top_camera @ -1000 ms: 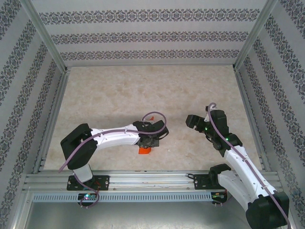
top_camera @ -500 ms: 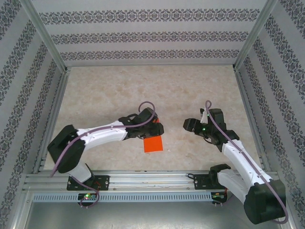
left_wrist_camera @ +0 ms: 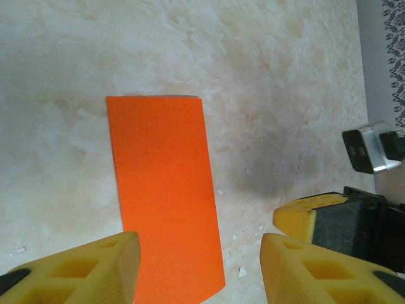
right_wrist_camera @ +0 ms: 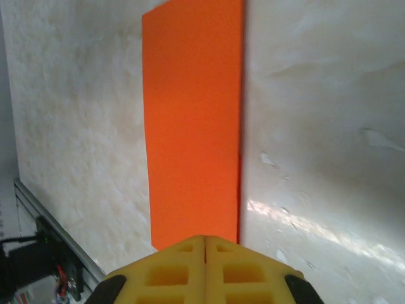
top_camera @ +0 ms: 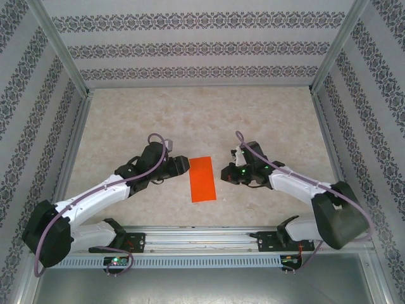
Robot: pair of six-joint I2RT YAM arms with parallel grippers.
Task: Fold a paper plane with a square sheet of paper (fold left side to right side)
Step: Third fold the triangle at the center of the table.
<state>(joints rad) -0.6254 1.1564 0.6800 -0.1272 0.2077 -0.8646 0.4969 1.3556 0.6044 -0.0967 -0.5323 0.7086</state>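
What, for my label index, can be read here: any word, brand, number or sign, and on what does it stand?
No text can be read.
The square sheet of paper: plain orange, no print.
The wallpaper: ornament bands, no letters.
The lit unit under the left arm's base: too small to tell.

Walls [top_camera: 202,47]: white, horizontal bands of dark floral pattern; on three sides
Tabletop [top_camera: 202,120]: beige marbled, matte; small white flecks [left_wrist_camera: 242,272]
Frame [top_camera: 65,57]: aluminium corner posts; rails [top_camera: 202,237] along near edge
Light: even; soft shadows
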